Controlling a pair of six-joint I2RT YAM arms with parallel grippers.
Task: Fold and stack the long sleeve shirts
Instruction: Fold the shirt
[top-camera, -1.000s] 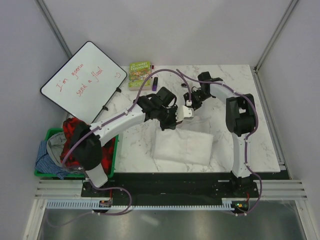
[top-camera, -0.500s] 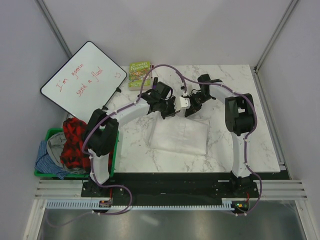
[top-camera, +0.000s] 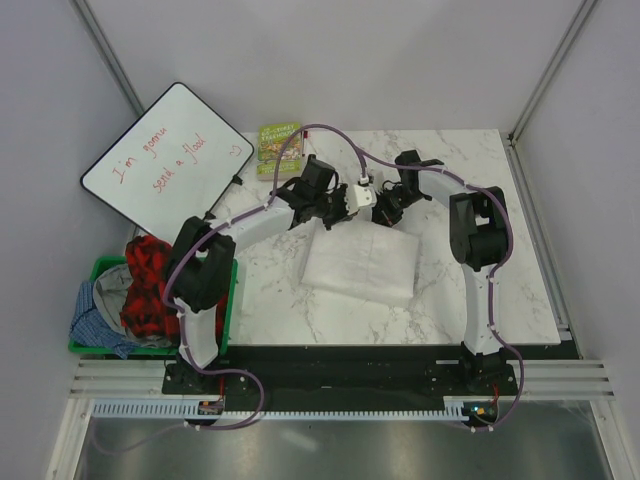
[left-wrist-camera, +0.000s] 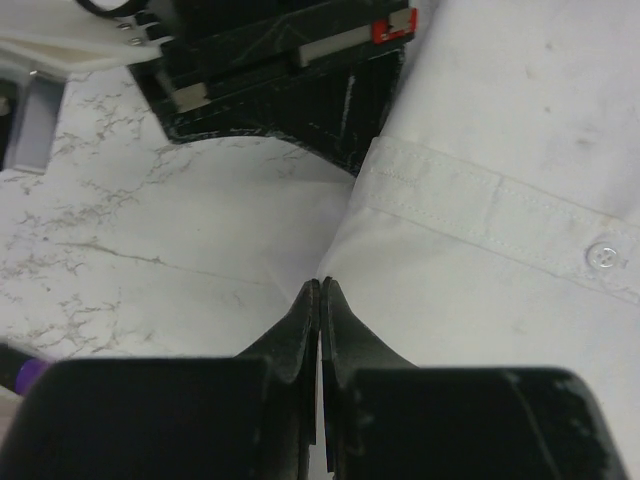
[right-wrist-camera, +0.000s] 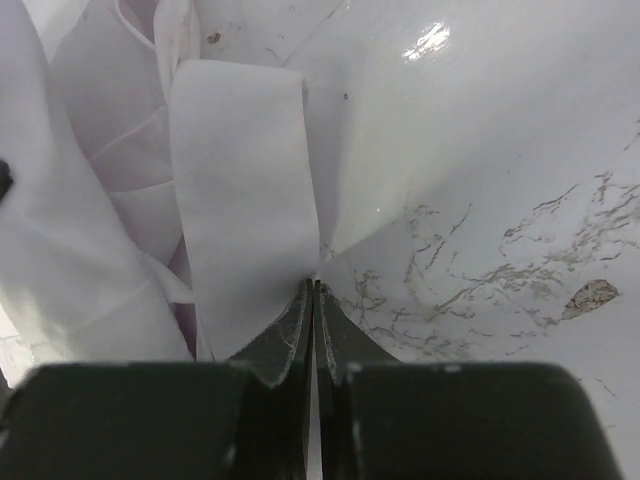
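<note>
1. We see two arms, the left arm (top-camera: 250, 227) and the right arm (top-camera: 480, 310), each built of smooth white links joined by bulky black joint housings.
2. A mauve cable (top-camera: 320, 128) runs along each arm in loose loops.
3. The left fingers (left-wrist-camera: 295, 335) are matt black and taper to thin tips, with pale scuffs on their blocky bases.
4. The right fingers (right-wrist-camera: 285, 345) look the same to us: black, wedge-shaped, worn grey along the edges.
5. Both arms are bolted to a black base plate (top-camera: 330, 378).
</note>
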